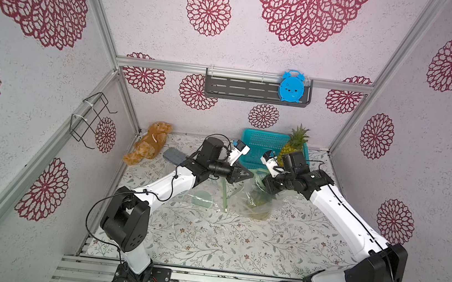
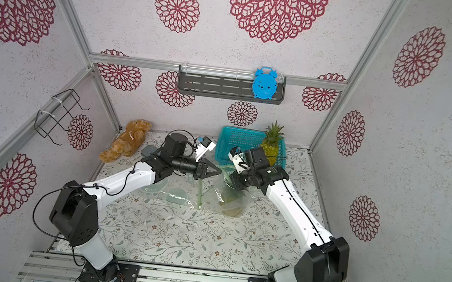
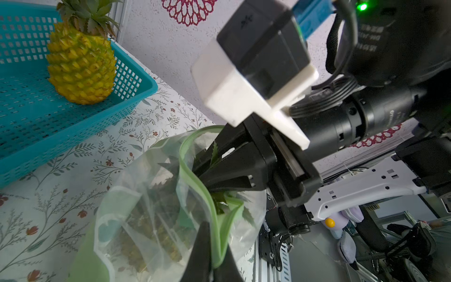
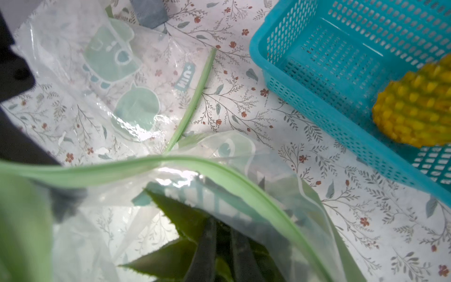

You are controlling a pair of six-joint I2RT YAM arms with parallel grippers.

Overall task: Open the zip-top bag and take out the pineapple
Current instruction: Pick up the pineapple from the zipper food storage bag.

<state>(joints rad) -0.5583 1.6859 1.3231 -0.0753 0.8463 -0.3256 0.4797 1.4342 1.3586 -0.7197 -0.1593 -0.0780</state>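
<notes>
Left wrist view: closest in, the left gripper (image 3: 216, 244) is pinched together on the green zip rim (image 3: 207, 193) of the zip-top bag (image 3: 127, 185). The pineapple (image 3: 158, 234) lies inside the bag, crown toward the opening. Just past the rim, the right gripper (image 3: 199, 177) reaches into the mouth, jaws drawn together on the crown leaves. Farther back a second pineapple (image 3: 80, 66) stands upright in a teal basket (image 3: 129, 78). In both top views a blue alarm clock (image 1: 291, 87) sits on the wall shelf (image 1: 239, 88).
</notes>
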